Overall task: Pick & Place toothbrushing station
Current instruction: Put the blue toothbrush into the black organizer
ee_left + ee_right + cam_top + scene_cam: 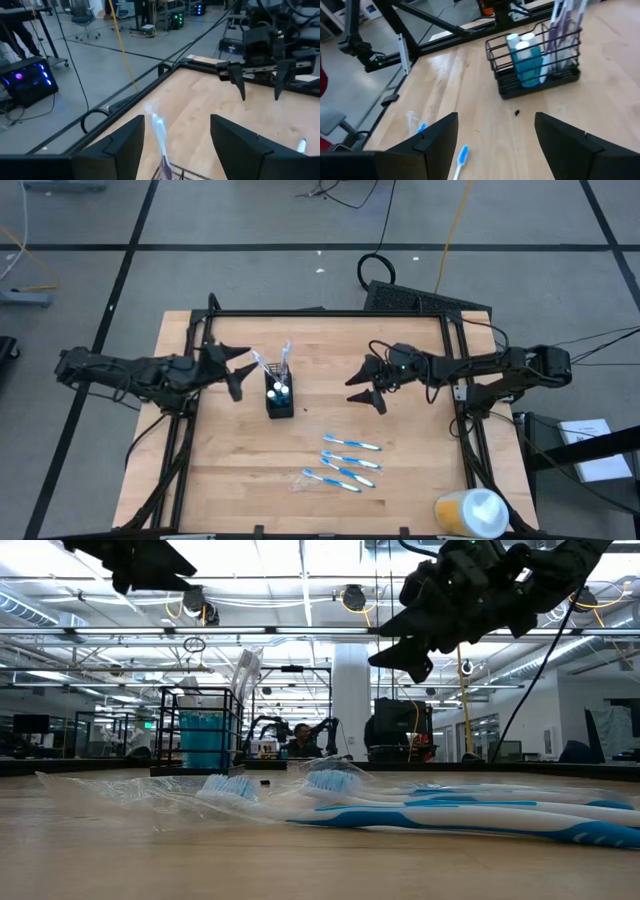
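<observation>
Four slim blue-and-white toothbrushes [350, 444] lie at six o'clock on the wooden table [400, 490], the black wire-mesh holder [279, 399] stands at centre between the open, empty left gripper [236, 370] at nine o'clock and right gripper [366, 389] at three.

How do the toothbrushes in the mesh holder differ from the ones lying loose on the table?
Pose: the toothbrushes in the holder stand upright, leaning on the rim; the loose toothbrushes lie flat on the wood.
Place: the held ones share the black mesh holder with blue tubes, below the left hand; the loose ones lie apart toward the front, with no hand over them.
Shared: both sets are slim, and no hand touches either.
</observation>
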Robot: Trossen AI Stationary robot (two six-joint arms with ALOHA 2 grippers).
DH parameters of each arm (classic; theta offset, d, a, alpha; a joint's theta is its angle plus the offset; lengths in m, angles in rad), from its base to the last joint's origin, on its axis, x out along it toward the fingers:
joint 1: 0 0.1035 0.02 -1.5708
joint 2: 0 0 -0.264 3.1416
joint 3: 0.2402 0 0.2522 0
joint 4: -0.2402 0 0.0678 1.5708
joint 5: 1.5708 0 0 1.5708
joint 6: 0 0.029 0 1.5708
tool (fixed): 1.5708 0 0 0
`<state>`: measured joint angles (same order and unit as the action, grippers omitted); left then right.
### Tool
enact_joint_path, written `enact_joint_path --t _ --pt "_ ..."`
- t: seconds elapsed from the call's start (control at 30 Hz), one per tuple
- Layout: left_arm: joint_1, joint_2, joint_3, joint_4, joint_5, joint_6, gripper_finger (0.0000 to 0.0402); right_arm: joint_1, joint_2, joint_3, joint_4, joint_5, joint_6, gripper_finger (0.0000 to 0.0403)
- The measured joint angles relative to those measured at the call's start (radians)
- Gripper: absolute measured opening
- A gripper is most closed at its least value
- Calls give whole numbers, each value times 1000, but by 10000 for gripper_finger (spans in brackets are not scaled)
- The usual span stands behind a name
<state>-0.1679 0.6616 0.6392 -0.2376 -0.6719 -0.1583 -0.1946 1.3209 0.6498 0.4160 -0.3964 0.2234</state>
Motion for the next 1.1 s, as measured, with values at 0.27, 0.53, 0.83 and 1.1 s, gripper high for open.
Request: enact_joint_path --t 0.27,0.53,0.83,1.1 --pt "-18 -29 -113 71 -6 -22 227 153 12 0 -1 224 -124 254" --pt "-16 -29 -179 173 -28 -17 227 378 87 87 -218 591 -204 254" --pt "0 6 -179 259 -137 19 227 541 195 148 -504 657 12 254" --pt "12 15 -179 263 -132 -10 227 624 320 148 -498 656 155 254"
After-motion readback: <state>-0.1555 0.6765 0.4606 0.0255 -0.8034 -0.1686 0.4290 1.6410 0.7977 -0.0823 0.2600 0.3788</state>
